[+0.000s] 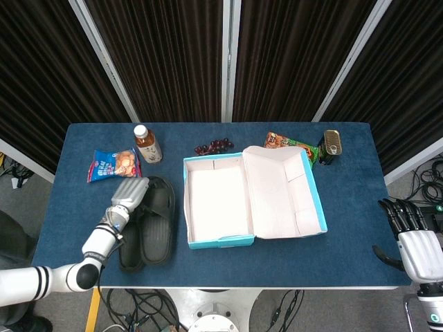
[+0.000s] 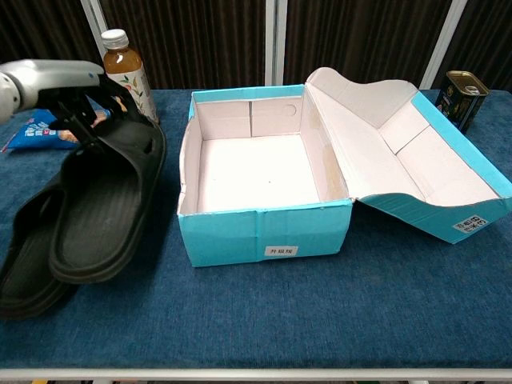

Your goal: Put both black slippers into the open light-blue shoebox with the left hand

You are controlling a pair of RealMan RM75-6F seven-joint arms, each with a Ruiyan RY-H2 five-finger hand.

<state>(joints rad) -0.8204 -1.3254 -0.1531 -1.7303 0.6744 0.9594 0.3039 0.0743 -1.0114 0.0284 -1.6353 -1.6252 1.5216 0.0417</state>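
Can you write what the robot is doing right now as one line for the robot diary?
left hand: grips one black slipper, toe end lifted | light-blue shoebox: open, empty | right hand: idle off table

In the chest view, the left robot hand (image 2: 60, 80) runs off the picture's left edge, and its fingers go behind the upper slipper (image 2: 104, 196), so the hold cannot be seen. The lower slipper (image 2: 28, 272) is mostly covered by the upper one. The blue snack bag (image 2: 32, 132) peeks out behind the robot hand. The right robot hand (image 1: 415, 242) is cut off by the edge in the head view.
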